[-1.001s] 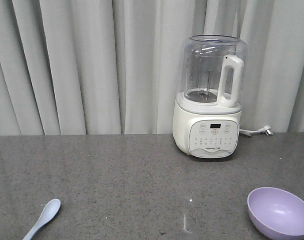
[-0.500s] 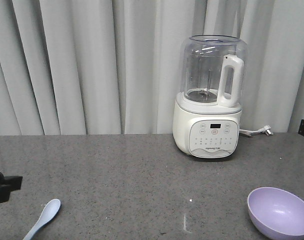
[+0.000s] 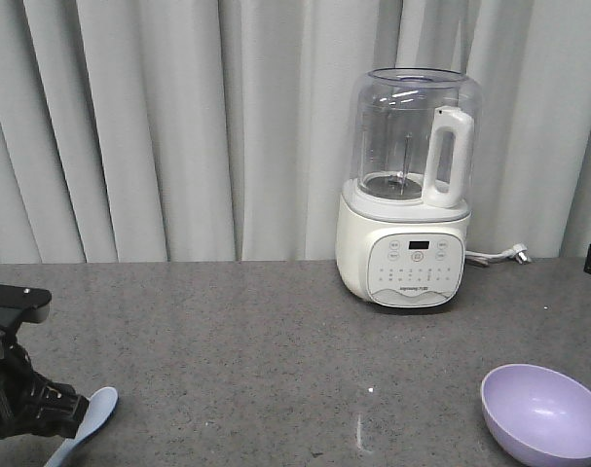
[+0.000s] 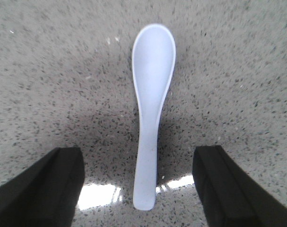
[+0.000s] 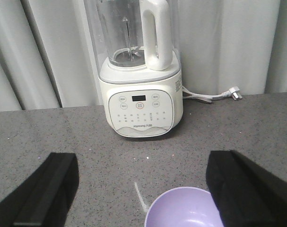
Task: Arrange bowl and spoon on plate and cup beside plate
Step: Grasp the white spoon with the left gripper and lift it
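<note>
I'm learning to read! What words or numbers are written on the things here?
Nothing here can be read well enough to quote.
The blender: button labels and a line of print on its front, all too small and blurred to read.
Its dark display: no digits can be made out.
The spoon: no writing.
The bowl: no writing.

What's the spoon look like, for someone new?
From the white clear-jug blender at the back of the grey speckled countertop, look front left. The short pale blue-white plastic spoon lies flat there, below the open left gripper. It is slim and elongated, unlike the round lavender plastic bowl front right.
</note>
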Controlling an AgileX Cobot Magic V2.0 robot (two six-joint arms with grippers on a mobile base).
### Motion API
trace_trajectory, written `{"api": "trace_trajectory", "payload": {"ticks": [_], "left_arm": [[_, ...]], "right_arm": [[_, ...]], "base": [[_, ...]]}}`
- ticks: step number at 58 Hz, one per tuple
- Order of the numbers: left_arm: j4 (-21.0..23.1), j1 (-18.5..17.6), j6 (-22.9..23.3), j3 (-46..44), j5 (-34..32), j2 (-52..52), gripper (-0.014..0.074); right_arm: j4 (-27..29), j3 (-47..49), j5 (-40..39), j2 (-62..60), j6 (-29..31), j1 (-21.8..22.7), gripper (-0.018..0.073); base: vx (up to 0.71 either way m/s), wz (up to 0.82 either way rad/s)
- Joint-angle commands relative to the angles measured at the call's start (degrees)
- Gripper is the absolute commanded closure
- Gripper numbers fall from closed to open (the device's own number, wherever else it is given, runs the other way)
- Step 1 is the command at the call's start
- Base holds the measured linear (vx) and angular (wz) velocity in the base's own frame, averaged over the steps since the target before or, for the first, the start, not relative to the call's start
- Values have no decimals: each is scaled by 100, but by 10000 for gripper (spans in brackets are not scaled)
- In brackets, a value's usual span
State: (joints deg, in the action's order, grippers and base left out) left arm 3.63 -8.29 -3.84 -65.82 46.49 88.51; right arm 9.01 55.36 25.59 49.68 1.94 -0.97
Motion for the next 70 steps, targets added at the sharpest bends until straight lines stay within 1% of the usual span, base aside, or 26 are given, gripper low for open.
{"api": "trace_trajectory", "payload": {"ticks": [1, 4, 10, 18, 25, 42, 49, 53, 56, 62, 66, 70], "left_arm": [[241, -8, -204, -208, -231, -2, 6], [375, -8, -327, -220, -296, 125, 6], [494, -8, -359, -375, -226, 389, 6], [462, -8, -359, -701, -5, 697, 6], [283, -8, -352, -877, 184, 919, 6], [233, -8, -337, -883, 258, 1175, 6], [233, -8, -337, -883, 376, 1274, 33], [233, -8, -337, -883, 436, 1295, 90], [239, -8, -337, -883, 490, 1295, 160], [230, -8, -364, -883, 589, 1295, 339], [158, -8, -363, -883, 609, 1295, 480], [144, -8, -363, -883, 641, 1295, 593]], "right_arm": [[-63, 198, -386, -18, 90, 17, -31], [-85, 198, -341, -18, 90, 17, -31], [-118, 198, -321, -18, 90, 17, -31], [-144, 198, -311, -18, 102, 17, -31], [-144, 198, -311, -18, 102, 17, -31], [-158, 198, -321, -18, 103, 17, -31], [-158, 198, -321, -18, 103, 17, -31], [-158, 198, -321, -18, 103, 17, -31], [-158, 198, -321, -18, 103, 17, -31], [-158, 198, -321, -18, 103, 17, -31], [-158, 198, -321, -18, 103, 17, -31], [-158, 198, -321, -18, 103, 17, -31]], "base": [[0, 0], [0, 0], [0, 0], [0, 0], [0, 0], [0, 0], [0, 0], [0, 0], [0, 0], [0, 0], [0, 0], [0, 0]]}}
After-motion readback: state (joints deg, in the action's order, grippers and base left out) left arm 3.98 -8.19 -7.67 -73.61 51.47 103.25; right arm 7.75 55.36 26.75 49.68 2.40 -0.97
